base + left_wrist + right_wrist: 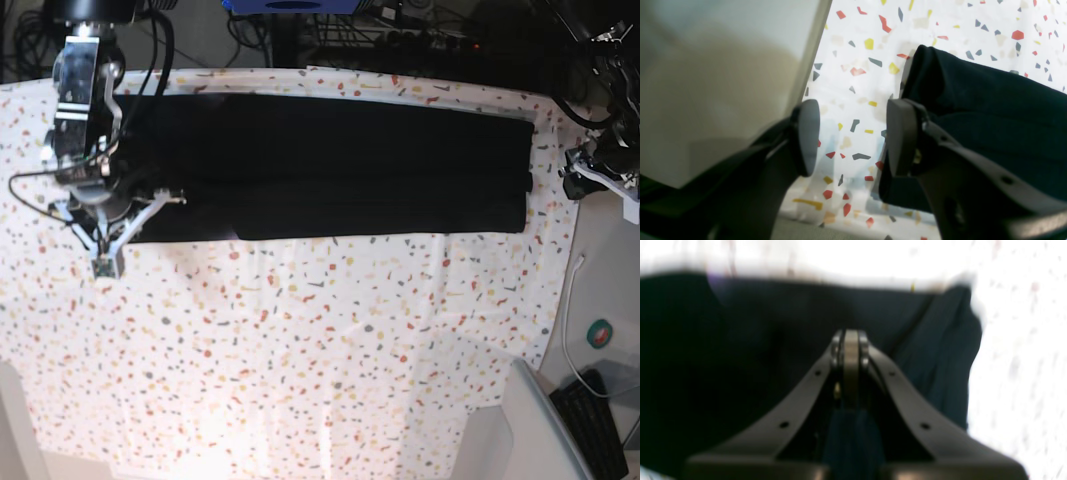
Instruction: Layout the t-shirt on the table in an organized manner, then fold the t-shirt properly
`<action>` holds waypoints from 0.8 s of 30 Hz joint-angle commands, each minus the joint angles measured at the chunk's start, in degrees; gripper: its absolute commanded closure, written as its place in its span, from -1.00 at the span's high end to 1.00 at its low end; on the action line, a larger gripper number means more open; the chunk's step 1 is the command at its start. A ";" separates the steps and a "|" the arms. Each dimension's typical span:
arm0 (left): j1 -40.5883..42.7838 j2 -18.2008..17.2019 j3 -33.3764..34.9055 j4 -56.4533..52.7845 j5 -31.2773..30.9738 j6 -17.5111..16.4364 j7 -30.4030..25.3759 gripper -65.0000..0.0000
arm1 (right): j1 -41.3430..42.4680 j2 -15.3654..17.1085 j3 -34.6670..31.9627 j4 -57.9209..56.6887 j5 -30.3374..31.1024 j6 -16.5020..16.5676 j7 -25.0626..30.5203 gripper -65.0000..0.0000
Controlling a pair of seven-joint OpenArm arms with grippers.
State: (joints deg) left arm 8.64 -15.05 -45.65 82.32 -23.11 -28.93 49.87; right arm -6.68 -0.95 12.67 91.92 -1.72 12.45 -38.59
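Black t-shirt (350, 165) — folded lengthwise — on speckled table (300, 350).

Base view high, facing tabletop

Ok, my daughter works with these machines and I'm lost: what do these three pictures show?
It is a robot with two arms, each ending in a hand. The wide picture looks at the table from a fixed camera facing the robot, so its left arm appears on the right. The other two come from cameras on the wrists. On the table's speckled white cloth lies a black t-shirt, folded into a long strip. The left hand is open beside one end. The right hand is shut over the shirt; I see no cloth gripped in either.
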 commanded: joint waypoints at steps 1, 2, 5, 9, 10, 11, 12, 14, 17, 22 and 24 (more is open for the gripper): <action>-0.34 0.32 1.91 1.15 -0.93 -0.65 -0.86 -0.08 | 2.77 0.38 0.92 -2.12 -0.17 -0.36 0.92 -1.00; -0.42 0.94 3.85 1.15 -0.84 -0.48 -0.94 -0.17 | 5.23 0.38 1.88 -5.63 -0.17 -0.36 1.01 -1.00; -0.60 3.40 9.56 -0.35 -0.84 -0.39 -3.67 -0.67 | 10.94 2.05 3.99 -13.46 -0.17 -0.36 1.09 -1.00; -0.86 4.63 16.77 -8.35 -0.75 1.02 -15.54 -1.00 | 14.28 5.04 4.17 -21.28 -0.26 -0.45 4.08 -1.00; -1.30 4.54 18.88 -11.51 -0.75 2.95 -18.17 -1.00 | 14.37 5.92 4.17 -23.30 -0.26 -0.54 5.05 -1.00; -2.27 4.37 20.81 -14.85 -0.75 5.15 -19.93 -1.00 | 14.63 6.80 4.17 -24.80 -0.26 -0.62 5.75 -1.00; -2.71 4.10 22.13 -17.49 -0.75 7.08 -21.51 -1.00 | 14.90 7.41 4.26 -25.94 -0.26 -1.41 6.02 -1.00; -3.15 2.52 25.21 -22.15 -0.75 10.16 -24.42 -1.00 | 14.90 8.20 6.54 -27.79 -0.17 -3.96 6.37 -1.00; -3.06 1.73 27.49 -25.84 -0.75 11.57 -27.58 -1.00 | 14.81 9.61 10.15 -30.42 -0.17 -4.49 6.98 -1.00; -2.80 0.59 27.93 -26.28 -0.75 11.65 -27.84 -1.00 | 14.72 11.19 13.14 -30.95 -0.17 -4.49 6.98 -1.00; -2.97 0.59 27.76 -26.28 -0.75 11.65 -27.84 -1.00 | 14.63 11.28 14.10 -30.95 -0.17 -4.49 6.98 -1.00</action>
State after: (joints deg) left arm 4.75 -13.69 -17.80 56.99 -27.70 -20.99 16.25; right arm 7.22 9.21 26.44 60.25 -0.49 9.02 -32.10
